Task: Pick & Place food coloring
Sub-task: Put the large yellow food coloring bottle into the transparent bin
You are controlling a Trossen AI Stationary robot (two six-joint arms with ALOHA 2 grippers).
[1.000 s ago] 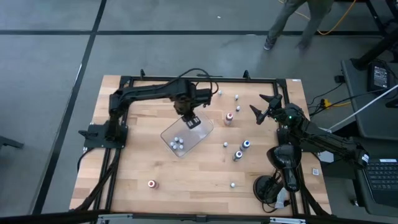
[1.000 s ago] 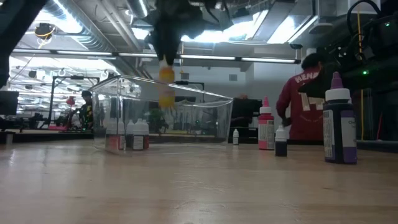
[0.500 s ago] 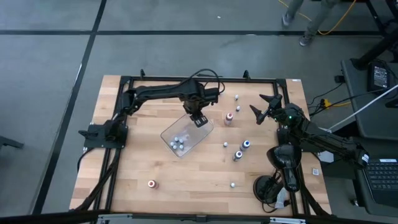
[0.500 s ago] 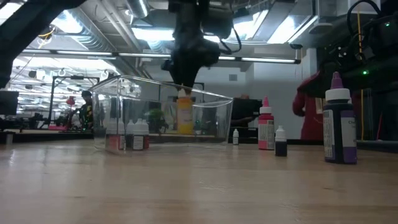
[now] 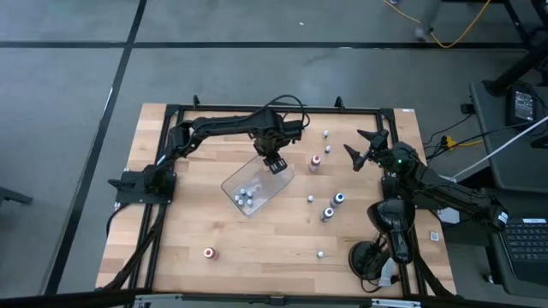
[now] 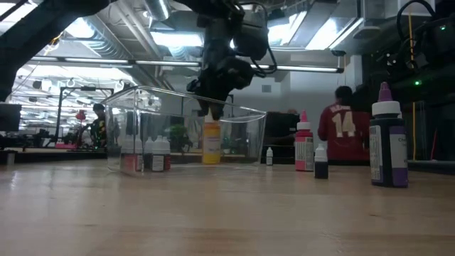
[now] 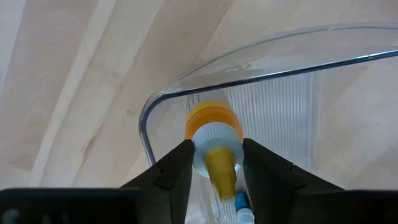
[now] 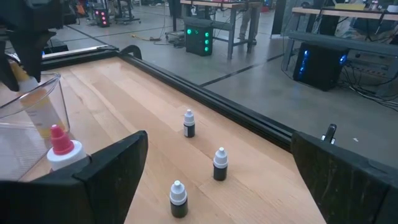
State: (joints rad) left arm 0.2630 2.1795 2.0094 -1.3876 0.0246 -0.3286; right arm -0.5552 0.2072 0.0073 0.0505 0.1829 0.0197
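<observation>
The food coloring is a scatter of tiny bottles. Several pale-capped ones (image 5: 246,197) stand inside a clear plastic tray (image 5: 242,178) at mid-table, also seen in the low view as the tray (image 6: 245,131). My left gripper (image 5: 273,162) hangs over the tray's far right corner, opening around an orange-yellow bottle (image 6: 211,142). My right gripper (image 5: 363,151) waits open near the table's far right, touching nothing. Loose bottles stand between the tray and the right arm, among them a red one (image 5: 315,161) and a blue one (image 5: 338,198). My left gripper is letting go of the orange-yellow bottle at its white collar and yellow cap (image 7: 216,142), between the two fingers (image 7: 177,169). The fingers come from above, pointing down. The bottle stands upright inside the tray, with its base on the tray floor (image 6: 211,161).
More bottles: a red one (image 5: 209,253) near the front left, a small one (image 5: 320,253) near the front, and three near the far rail (image 8: 188,123). In the low view a tall purple bottle (image 6: 387,142) stands close. A person (image 6: 343,131) is beyond the table.
My left gripper moved toward the table's right and down, carrying the orange-yellow bottle from above the tray's rim into the tray. The bottle now stands on the tray floor. The person behind the table shifted about.
</observation>
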